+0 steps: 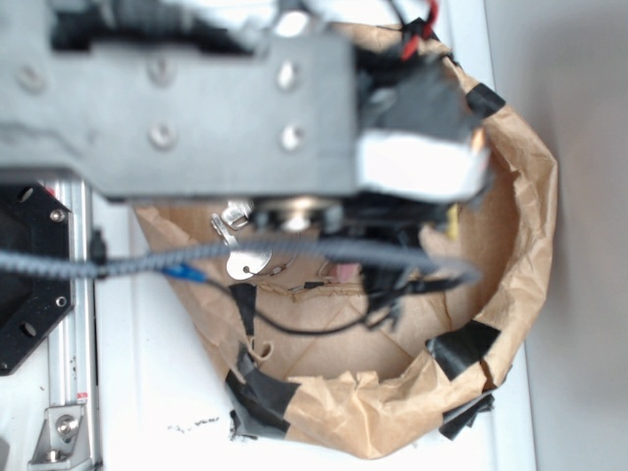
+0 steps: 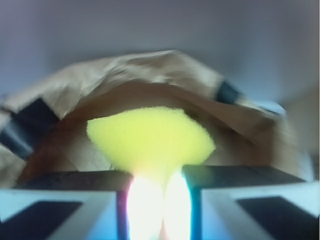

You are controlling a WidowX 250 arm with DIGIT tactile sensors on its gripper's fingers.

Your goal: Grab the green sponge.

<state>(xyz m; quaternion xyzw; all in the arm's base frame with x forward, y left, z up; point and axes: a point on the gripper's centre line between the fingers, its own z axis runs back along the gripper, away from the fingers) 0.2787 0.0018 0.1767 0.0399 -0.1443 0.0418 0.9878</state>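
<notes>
In the wrist view the green sponge (image 2: 150,137) is a soft yellow foam block with no green on it. It is squeezed between the two fingers of my gripper (image 2: 156,200) and fans out above them, in front of the brown paper wall. In the exterior view the arm (image 1: 196,108) covers most of the bin, and only a small yellow sliver of the sponge (image 1: 452,220) shows under the wrist. The gripper itself is hidden there.
A crumpled brown paper bin (image 1: 510,285) with black tape patches (image 1: 461,348) surrounds the work area. A bit of pink (image 1: 345,269) shows on its floor under the cables. A grey cable (image 1: 294,252) crosses the bin. A metal rail (image 1: 69,324) stands at left.
</notes>
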